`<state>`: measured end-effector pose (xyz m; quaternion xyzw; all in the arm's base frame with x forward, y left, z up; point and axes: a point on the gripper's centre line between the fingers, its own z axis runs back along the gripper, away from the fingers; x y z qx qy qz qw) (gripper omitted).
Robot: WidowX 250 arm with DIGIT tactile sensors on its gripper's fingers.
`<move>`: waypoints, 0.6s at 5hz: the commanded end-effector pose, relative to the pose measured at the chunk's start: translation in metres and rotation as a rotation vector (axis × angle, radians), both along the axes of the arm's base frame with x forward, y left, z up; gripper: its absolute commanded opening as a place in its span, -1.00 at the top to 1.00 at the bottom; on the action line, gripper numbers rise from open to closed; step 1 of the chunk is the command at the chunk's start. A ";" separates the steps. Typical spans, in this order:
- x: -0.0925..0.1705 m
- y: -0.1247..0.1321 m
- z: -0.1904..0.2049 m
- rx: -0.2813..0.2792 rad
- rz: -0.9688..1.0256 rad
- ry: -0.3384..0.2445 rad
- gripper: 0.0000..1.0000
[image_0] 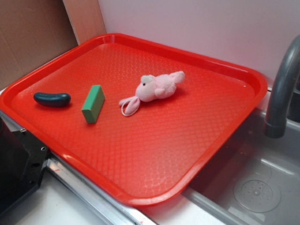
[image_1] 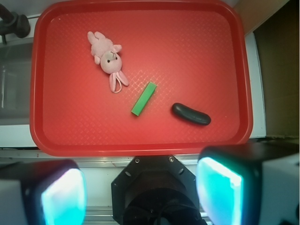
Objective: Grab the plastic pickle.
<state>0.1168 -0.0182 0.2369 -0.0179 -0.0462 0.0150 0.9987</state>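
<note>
The plastic pickle is dark blue-green, glossy and slightly curved. It lies on the red tray near the tray's left edge in the exterior view. My gripper hangs high above the tray's near rim, open wide, its two teal pads far apart with nothing between them. The pickle lies well ahead of the jaws, slightly right of their middle. In the exterior view the gripper does not show.
A light green rectangular block lies just beside the pickle. A pink plush bunny lies mid-tray. A grey faucet and sink basin stand to the tray's right. The robot's black base sits at the near left.
</note>
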 end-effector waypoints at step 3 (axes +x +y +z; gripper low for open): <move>0.021 0.033 -0.036 0.142 -0.242 -0.096 -1.00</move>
